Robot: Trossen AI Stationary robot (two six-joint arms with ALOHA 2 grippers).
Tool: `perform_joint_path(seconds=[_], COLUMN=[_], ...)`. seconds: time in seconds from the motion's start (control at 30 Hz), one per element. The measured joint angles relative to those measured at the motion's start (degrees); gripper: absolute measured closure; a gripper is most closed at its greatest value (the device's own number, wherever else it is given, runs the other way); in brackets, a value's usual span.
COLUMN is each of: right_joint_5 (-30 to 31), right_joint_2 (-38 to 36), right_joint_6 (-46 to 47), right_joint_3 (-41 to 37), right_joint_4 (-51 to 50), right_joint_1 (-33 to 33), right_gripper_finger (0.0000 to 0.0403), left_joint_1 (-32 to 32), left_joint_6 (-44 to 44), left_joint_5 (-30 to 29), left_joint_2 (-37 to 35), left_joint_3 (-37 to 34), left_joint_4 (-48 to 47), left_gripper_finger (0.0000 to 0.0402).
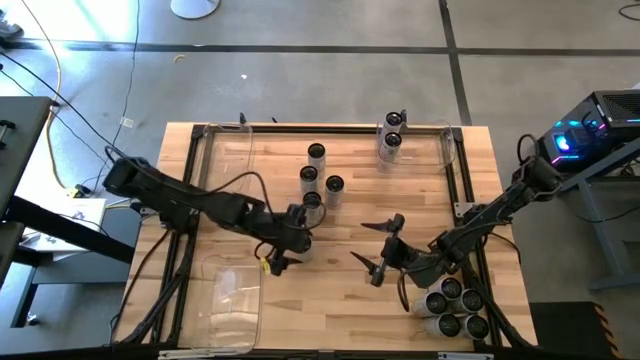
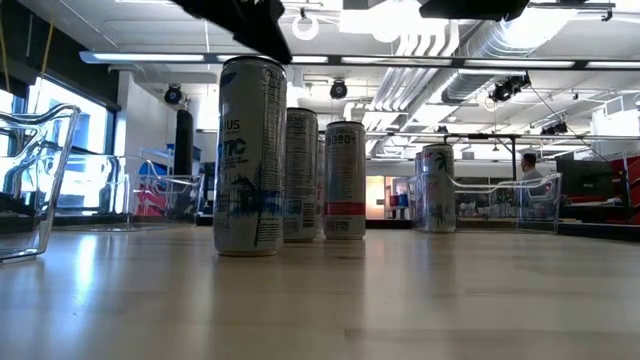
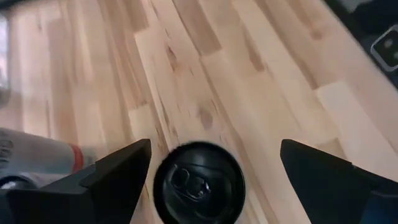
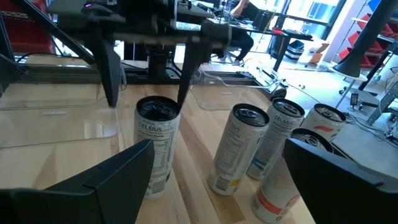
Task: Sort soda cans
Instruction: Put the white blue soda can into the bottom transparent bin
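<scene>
A wooden table [image 1: 330,300] is seen from above, framed by dark rails, with clear plastic bins at its corners: one at the near left [image 1: 228,300], one at the far left [image 1: 225,140] and one at the far right [image 1: 420,145]. The left arm [image 1: 190,205] is stretched in from the left edge toward the table's middle, and the right arm [image 1: 500,210] is angled in from the right edge. The left gripper [image 1: 297,240] is held directly over a silvery can [image 4: 155,146], its fingers spread on either side of the can's dark top and hanging just above it (in the left wrist view the round lid is framed between the two open fingers, not touched). The right gripper [image 1: 385,250] is placed a little to the right of that can, over bare wood, its jaws also spread wide with nothing between them. Four more cans [image 1: 317,170] are stood in a loose cluster just behind the left gripper. Two cans [image 1: 392,135] are set in the far right bin, and several cans [image 1: 452,308] are grouped at the near right corner, just beside the right arm.
</scene>
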Motion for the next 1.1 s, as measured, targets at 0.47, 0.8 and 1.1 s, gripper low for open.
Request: perform_joint_path(seconds=[0.47, 0.8, 1.1], right_joint_5=[-0.96, -0.96, -1.09], right_joint_2=[0.00, 0.00, 0.00], right_joint_6=[0.02, -0.68, -5.62], right_joint_3=[0.00, 0.00, 0.00], right_joint_4=[-0.16, -0.48, -0.05], right_joint_1=[0.00, 0.00, -1.70], right_gripper_finger=[0.0048, 0.0048, 0.0048], left_joint_1=[0.62, 0.62, -3.60], left_joint_6=[-1.85, -7.67, -18.32], left_joint_5=[1.47, 1.89, 1.17], left_joint_2=[4.47, 4.32, 3.41], left_joint_3=[0.05, 0.03, 17.63], left_joint_4=[-1.65, -2.67, -18.05], left_gripper_finger=[0.0059, 0.0157, 0.0157])
